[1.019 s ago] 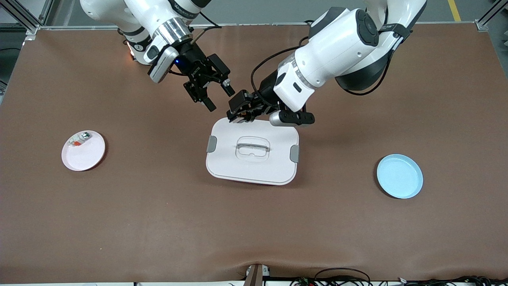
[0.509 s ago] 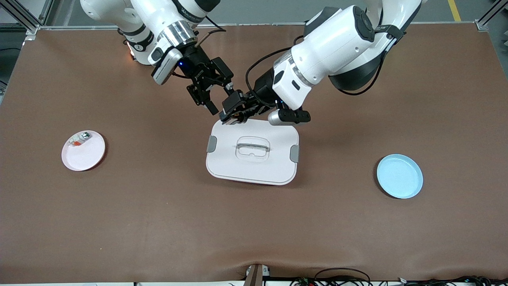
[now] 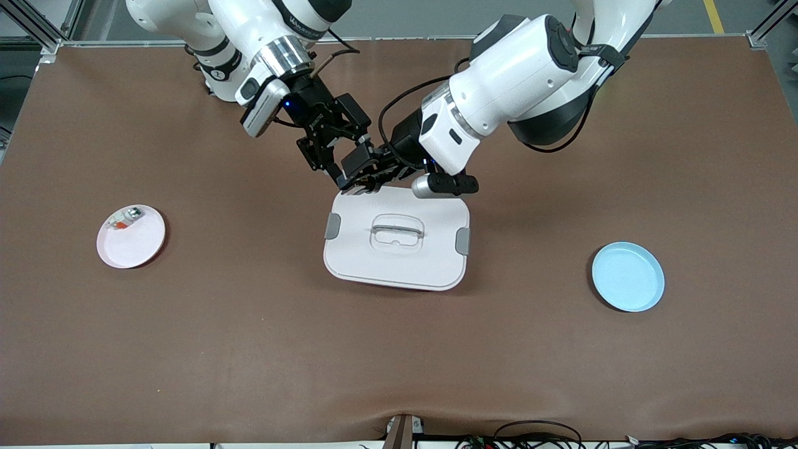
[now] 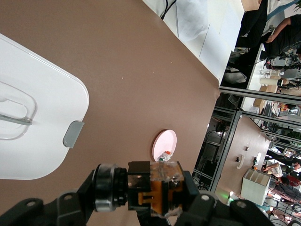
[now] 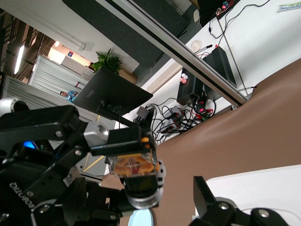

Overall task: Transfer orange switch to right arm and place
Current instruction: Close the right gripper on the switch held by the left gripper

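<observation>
The orange switch (image 4: 162,186), a small black block with orange on it, is clamped in my left gripper (image 4: 155,194), which is shut on it. In the front view the left gripper (image 3: 360,178) hangs over the edge of the white lidded box (image 3: 399,262) nearest the robots. My right gripper (image 3: 343,156) is open and meets it there. In the right wrist view the switch (image 5: 135,169) sits between the right gripper's (image 5: 141,207) spread fingers (image 5: 207,200), which do not touch it.
A pink plate (image 3: 137,243) toward the right arm's end holds a small silvery-white piece with a red-orange bit (image 3: 124,219). A blue plate (image 3: 628,277) lies toward the left arm's end. The two arms crowd the space above the box.
The left gripper has carried the switch toward the right arm's end. The right gripper has closed in on it, so the switch now sits between its open fingers.
</observation>
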You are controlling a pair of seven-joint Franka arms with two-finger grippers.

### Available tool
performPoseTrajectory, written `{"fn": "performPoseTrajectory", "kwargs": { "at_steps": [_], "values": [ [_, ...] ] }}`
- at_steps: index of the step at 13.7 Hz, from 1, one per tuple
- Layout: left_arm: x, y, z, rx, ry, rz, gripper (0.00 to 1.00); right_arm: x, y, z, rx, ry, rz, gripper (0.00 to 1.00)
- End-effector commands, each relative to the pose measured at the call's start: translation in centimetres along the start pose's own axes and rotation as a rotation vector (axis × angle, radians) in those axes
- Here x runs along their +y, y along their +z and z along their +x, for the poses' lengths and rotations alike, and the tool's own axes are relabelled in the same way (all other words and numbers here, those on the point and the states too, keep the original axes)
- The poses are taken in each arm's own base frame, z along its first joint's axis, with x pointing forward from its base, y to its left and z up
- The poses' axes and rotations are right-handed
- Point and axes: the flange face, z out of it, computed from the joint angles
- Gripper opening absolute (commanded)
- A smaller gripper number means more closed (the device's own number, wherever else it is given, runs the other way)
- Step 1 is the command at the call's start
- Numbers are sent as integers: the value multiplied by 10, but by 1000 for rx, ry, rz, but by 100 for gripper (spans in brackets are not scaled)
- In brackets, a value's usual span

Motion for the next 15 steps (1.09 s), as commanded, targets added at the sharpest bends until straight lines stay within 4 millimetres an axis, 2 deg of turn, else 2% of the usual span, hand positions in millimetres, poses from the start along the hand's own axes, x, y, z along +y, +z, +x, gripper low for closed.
{"fn": "performPoseTrajectory", "kwargs": {
  "at_steps": [1, 4, 9, 12, 15],
  "values": [
    [8, -1, -1, -7, -22, -26, 28, -5, 10, 8, 27, 5, 7, 100],
    [13, -7, -1, -3, -32, -38, 28, 4, 11, 22, 49, -47, -9, 100],
    [13, -7, -2, -4, -41, -39, 28, 6, 10, 31, 63, -62, -12, 100],
    [14, -6, -4, -6, -46, -40, 28, 4, 15, 32, 66, -61, -9, 87],
    [16, -5, -8, -10, -49, -39, 28, -1, 28, 31, 68, -60, -3, 87]
  ]
}}
